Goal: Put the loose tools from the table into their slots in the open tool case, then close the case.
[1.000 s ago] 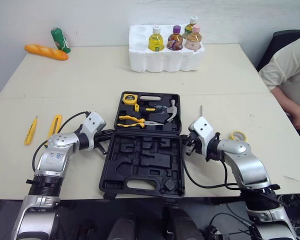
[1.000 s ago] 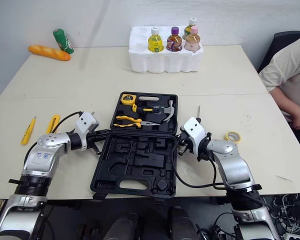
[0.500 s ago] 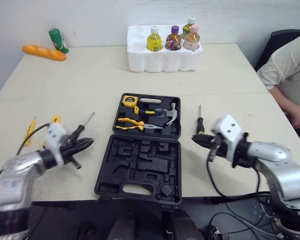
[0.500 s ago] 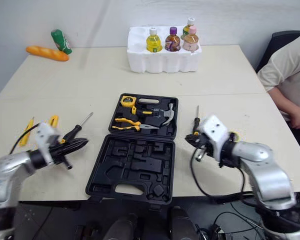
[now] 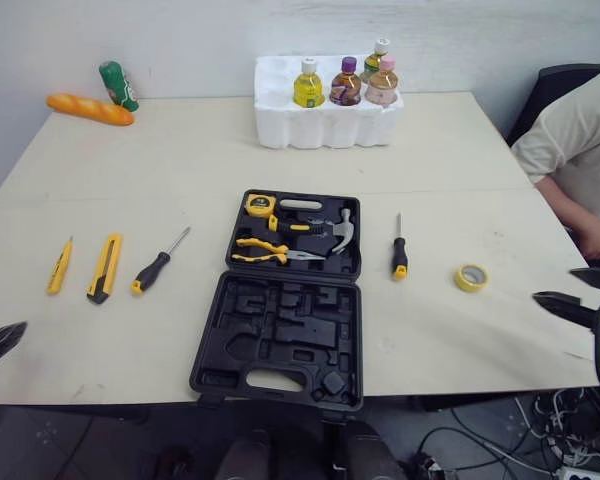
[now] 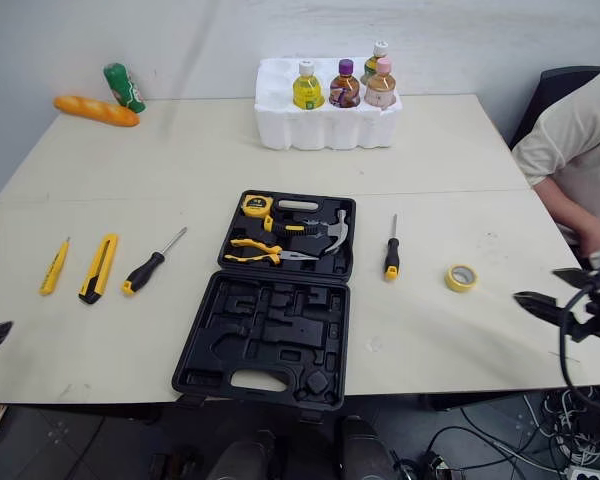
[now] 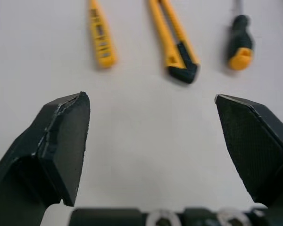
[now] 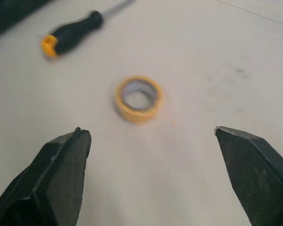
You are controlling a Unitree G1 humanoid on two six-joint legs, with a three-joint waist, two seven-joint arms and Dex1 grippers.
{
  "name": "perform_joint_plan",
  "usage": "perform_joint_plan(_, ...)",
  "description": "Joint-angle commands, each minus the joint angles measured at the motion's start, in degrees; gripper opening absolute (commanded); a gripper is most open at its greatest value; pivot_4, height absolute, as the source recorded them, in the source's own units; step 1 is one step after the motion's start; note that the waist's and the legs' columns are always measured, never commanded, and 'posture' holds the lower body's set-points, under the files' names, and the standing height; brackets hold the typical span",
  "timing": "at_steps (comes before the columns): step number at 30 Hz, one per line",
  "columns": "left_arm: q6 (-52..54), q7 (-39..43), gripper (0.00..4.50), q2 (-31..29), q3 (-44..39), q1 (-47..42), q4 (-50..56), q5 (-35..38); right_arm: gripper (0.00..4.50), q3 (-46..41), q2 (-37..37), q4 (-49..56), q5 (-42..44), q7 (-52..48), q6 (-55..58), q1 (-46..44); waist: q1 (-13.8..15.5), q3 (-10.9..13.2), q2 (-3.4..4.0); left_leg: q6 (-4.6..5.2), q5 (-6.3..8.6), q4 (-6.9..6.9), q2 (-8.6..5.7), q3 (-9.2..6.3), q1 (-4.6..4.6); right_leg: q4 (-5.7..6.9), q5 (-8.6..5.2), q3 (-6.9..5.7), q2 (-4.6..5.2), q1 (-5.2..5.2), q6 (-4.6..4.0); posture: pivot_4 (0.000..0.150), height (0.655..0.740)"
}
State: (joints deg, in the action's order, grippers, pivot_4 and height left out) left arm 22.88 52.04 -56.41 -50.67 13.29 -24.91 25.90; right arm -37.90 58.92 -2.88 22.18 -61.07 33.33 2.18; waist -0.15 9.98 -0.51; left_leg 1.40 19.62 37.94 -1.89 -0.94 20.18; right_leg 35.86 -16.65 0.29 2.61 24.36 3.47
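Observation:
The black tool case [image 5: 279,352] lies open mid-table, its far half holding a tape measure, pliers and a hammer [image 5: 344,229]. To its left lie a slim yellow cutter [image 5: 59,266], a yellow utility knife [image 5: 105,267] and a black-handled screwdriver [image 5: 158,262]. To its right lie a second screwdriver [image 5: 399,250] and a yellow tape roll [image 5: 470,277]. My left gripper [image 7: 153,141] hangs open and empty near the table's front left corner, short of the cutters. My right gripper [image 8: 153,174] stands open and empty just inside the right edge, facing the tape roll [image 8: 138,98].
A white foam tray [image 5: 325,120] with several bottles stands at the back. A bread loaf [image 5: 90,108] and a green bottle [image 5: 120,84] lie at the back left. A person's arm [image 5: 580,205] rests beside the right edge of the table.
Both arms have swung away from the case's sides, out to the left and right table edges. Both grippers went from shut to wide open.

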Motion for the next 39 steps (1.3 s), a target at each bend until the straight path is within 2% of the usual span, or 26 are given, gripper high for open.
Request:
perform_joint_plan(1,-8.25,-0.37,4.48,-4.42,1.44,-1.98,-10.87,-4.54,4.46,-1.61,2.00,-5.83,-1.36,0.07,-5.76,-1.40,-0.07,-0.05,0.12,0.00,0.00,-0.03,0.00,0.01,0.00,0.01,-0.01,0.00,0.00,0.02,-0.03,0.150,0.7367)
perform_joint_plan(3,-10.03,1.02,4.48,-4.95,2.96,-3.96,-12.97,-4.40,4.46,-0.77,2.23,-7.35,-1.36,-0.11,-7.45,-2.29,-0.13,-0.04,0.23,0.00,0.00,-0.13,0.00,0.09,-0.02,0.01,-0.03,0.02,0.05,0.05,-0.04,0.150,0.7367)
perform_joint_plan(8,-6.30,3.49,4.48,-3.01,5.33,-5.82,-3.63,-1.00,4.46,1.45,0.78,-3.61,1.98,0.37,-5.56,-5.39,-0.25,-0.03,0.24,-0.07,-0.05,-0.28,0.07,0.19,0.03,0.05,-0.02,0.00,0.09,0.17,-0.04,0.150,0.7367)
perform_joint_plan(12,2.12,-2.36,4.48,1.50,12.20,-6.14,15.70,-0.38,4.46,4.96,-3.34,8.95,9.41,2.97,1.71,-8.81,-0.17,-0.03,0.24,-0.08,-0.06,-0.28,0.09,0.18,0.04,0.06,-0.02,0.00,0.09,0.13,-0.03,0.150,0.7367)
perform_joint_plan(15,14.14,-8.91,4.48,2.93,14.81,-10.22,22.49,1.95,4.46,7.99,-5.81,18.36,15.03,5.77,6.84,-12.05,-0.15,-0.02,0.25,-0.11,-0.08,-0.28,0.09,0.18,0.08,0.10,-0.01,-0.01,0.08,0.17,-0.01,0.150,0.7367)
perform_joint_plan(18,22.11,-12.14,4.48,3.09,17.37,-14.93,26.76,3.72,4.46,11.04,-7.15,25.30,21.97,7.90,12.13,-16.25,-0.09,0.01,0.20,-0.14,-0.10,-0.27,0.10,0.16,0.13,0.13,0.00,-0.05,0.03,0.24,0.00,0.150,0.7367)
perform_joint_plan(24,30.31,-17.59,4.48,3.11,26.82,-23.29,27.41,0.69,4.46,20.66,-7.87,33.19,30.02,7.45,15.55,-26.17,0.01,0.02,0.16,-0.15,-0.11,-0.21,0.10,0.14,0.14,0.07,0.02,-0.08,0.03,0.21,0.03,0.150,0.7367)
perform_joint_plan(30,26.39,-16.24,4.48,3.61,38.16,-30.35,24.10,-4.29,4.46,29.16,-10.00,35.78,32.25,5.58,14.81,-31.79,0.08,0.03,0.07,-0.16,-0.11,-0.20,0.10,0.11,0.19,0.02,0.02,-0.12,0.03,0.23,0.03,0.150,0.7367)
perform_joint_plan(33,23.19,-17.22,4.48,5.06,42.63,-33.84,19.98,-7.68,4.46,33.87,-13.01,34.33,28.19,7.51,12.75,-33.87,-0.01,0.02,0.06,-0.16,-0.11,-0.15,0.10,0.11,0.23,0.01,0.02,-0.12,0.04,0.24,0.04,0.150,0.7367)
perform_joint_plan(36,22.01,-18.09,3.67,5.45,46.60,-35.68,15.05,-11.83,4.50,36.43,-14.65,32.78,24.89,7.96,10.76,-34.67,0.03,0.01,0.04,-0.17,-0.11,-0.07,0.10,0.11,0.27,0.07,0.02,-0.12,0.03,0.29,0.04,0.150,0.7367)
perform_joint_plan(39,23.14,-16.47,2.19,6.76,46.16,-36.38,13.38,-10.25,4.50,36.88,-16.07,31.12,23.44,9.07,9.97,-35.90,-0.03,0.00,0.04,-0.18,-0.12,-0.03,0.10,0.12,0.26,0.13,0.02,-0.12,0.03,0.29,0.04,0.150,0.7367)
